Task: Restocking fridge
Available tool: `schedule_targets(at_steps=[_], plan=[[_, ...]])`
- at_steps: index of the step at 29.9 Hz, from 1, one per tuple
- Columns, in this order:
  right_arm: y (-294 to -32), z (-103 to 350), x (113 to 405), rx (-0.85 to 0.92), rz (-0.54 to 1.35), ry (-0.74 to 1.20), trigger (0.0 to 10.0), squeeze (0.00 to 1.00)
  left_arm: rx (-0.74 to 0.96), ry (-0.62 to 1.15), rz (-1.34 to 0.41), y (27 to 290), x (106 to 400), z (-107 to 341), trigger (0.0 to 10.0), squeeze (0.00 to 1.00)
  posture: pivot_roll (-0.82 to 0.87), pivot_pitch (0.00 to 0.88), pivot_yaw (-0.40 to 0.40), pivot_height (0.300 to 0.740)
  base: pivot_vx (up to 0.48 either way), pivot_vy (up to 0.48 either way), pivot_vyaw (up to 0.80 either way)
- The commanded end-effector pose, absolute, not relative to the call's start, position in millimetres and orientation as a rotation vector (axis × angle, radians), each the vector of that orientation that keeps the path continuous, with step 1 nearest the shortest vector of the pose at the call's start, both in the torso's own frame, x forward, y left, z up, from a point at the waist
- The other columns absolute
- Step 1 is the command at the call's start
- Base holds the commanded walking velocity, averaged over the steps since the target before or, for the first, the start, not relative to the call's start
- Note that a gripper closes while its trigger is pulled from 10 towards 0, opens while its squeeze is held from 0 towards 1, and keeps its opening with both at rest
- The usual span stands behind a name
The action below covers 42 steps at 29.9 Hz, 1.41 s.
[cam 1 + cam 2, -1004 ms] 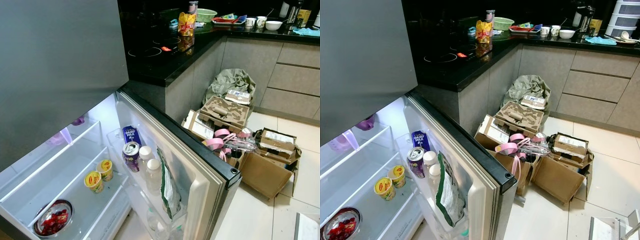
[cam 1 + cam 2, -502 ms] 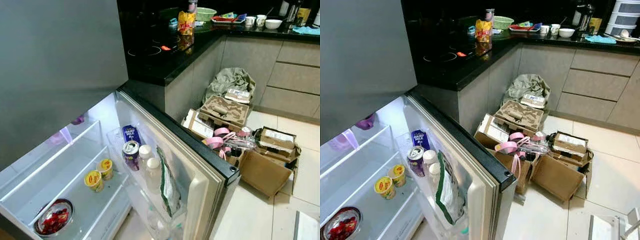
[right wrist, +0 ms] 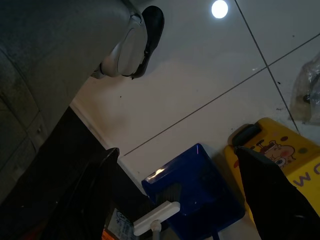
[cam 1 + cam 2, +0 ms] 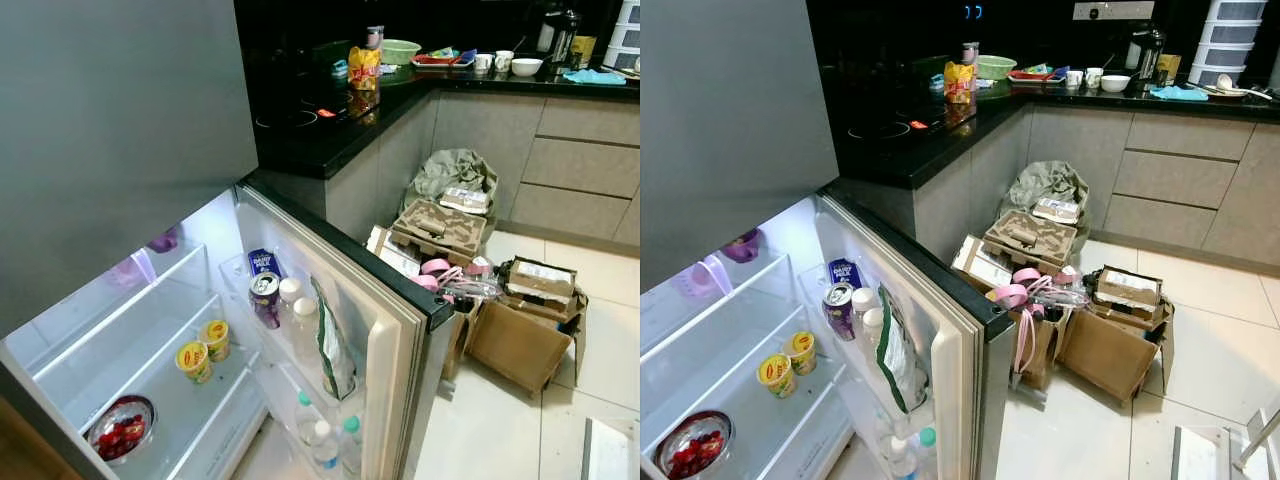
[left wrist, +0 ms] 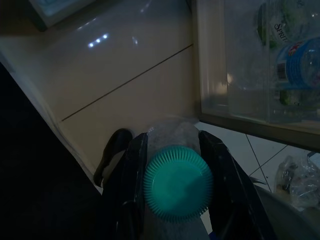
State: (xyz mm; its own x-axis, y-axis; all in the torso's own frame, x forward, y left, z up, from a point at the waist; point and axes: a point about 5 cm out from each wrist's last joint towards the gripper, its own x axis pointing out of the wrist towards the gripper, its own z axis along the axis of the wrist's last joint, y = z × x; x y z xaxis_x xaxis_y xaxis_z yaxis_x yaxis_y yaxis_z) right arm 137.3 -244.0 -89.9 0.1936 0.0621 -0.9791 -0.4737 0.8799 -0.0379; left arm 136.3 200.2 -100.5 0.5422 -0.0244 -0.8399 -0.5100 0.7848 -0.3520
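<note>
My left gripper is shut on a clear bottle with a green cap, held low above the pale floor tiles beside the fridge door's bottom rack. My right gripper hangs open over the floor with nothing between its fingers. The fridge's lower compartment stands open. Its door carries a purple can, two white-capped bottles, a blue carton and a green-white packet; water bottles stand in its bottom rack. Two yellow cups and a bowl of red fruit sit on the glass shelves.
Opened cardboard boxes and pink tape rolls crowd the floor right of the door. A black counter with a yellow bag runs behind. A blue object and a yellow one lie below my right gripper.
The head camera has pulled back and risen, bringing the door's bottom rack of water bottles into view. Nothing in the fridge has moved.
</note>
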Motion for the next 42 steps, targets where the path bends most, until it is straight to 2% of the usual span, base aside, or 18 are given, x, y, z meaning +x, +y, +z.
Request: schedule_targets(at_steps=[1,42], plan=[[-242.4,-89.9,138.9,-0.372,0.392,1.325,10.0,0.00,-0.614,1.036,0.293,192.2,125.5,-105.7,10.0,0.00,-0.12,0.000,0.000,0.740,-0.300,0.000,0.00],[-241.3,-90.1,139.1,-0.369,0.390,1.318,10.0,0.00,-0.607,1.044,0.280,190.9,124.4,-106.1,10.0,0.00,-0.12,0.000,0.000,0.740,-0.354,0.000,0.00]])
